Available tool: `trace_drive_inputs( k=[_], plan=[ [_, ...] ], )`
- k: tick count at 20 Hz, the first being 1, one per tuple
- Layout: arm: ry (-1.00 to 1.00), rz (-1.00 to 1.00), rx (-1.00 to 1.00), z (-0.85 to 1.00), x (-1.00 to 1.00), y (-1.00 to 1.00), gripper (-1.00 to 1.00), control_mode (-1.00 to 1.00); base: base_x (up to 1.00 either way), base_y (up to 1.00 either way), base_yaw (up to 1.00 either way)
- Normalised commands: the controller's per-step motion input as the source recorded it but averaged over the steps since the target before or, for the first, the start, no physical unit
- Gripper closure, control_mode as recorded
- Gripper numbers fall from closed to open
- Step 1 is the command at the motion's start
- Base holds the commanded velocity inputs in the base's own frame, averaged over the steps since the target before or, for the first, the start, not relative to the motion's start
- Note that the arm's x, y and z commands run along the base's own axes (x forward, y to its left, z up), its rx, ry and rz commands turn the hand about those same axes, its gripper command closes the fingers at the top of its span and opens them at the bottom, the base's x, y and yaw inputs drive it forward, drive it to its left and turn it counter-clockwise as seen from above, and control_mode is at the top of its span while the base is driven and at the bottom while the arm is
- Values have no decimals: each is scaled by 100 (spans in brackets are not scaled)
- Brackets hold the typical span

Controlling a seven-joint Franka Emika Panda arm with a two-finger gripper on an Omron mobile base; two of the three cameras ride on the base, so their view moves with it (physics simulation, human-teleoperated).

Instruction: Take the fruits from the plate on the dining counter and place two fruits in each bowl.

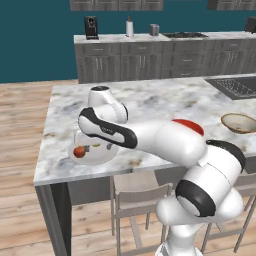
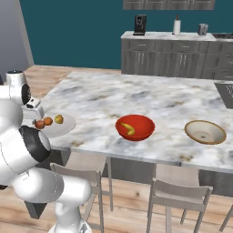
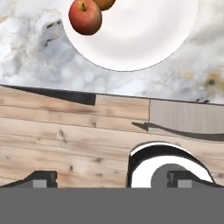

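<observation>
The pale plate (image 2: 59, 129) lies near the left front corner of the marble dining counter (image 2: 136, 98). On it sit a red-orange apple (image 2: 40, 124), a small orange (image 2: 48, 121) and a yellow-green apple (image 2: 58, 119). The banana (image 2: 128, 129) lies in the red bowl (image 2: 135, 127). The tan bowl (image 2: 205, 132) to its right holds nothing. My gripper (image 3: 112, 179) is open and hangs over the counter's front edge, just short of the plate (image 3: 131, 39). The hand view shows the red-orange apple (image 3: 85, 17) at the plate's top left, with nothing between the fingertips.
Stools (image 2: 179, 195) stand under the counter's front edge. A sink (image 1: 235, 87) is set into the far right of the top. The wall counter (image 1: 150, 55) behind carries a coffee machine and small items. My arm hides part of the red bowl (image 1: 192, 124) in the left base view.
</observation>
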Motion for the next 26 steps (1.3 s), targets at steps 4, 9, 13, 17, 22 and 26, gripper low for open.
trace_drive_inputs(
  k=[4, 9, 13, 17, 22, 26],
  plan=[
    [-14, -10, 0, -26, 34, 0, -100, -100, 0, 0, 0],
    [-6, -10, 0, -11, 36, 10, -100, -100, 0, 0, 0],
    [-2, -10, 0, -16, 44, 23, -100, -100, 0, 0, 0],
    [0, -2, 0, -11, 48, 20, -100, -100, 0, 0, 0],
    [3, 0, 0, -18, 22, 4, -100, -100, 0, 0, 0],
    [5, 0, 0, -24, 21, 7, -100, -100, 0, 0, 0]
  ],
)
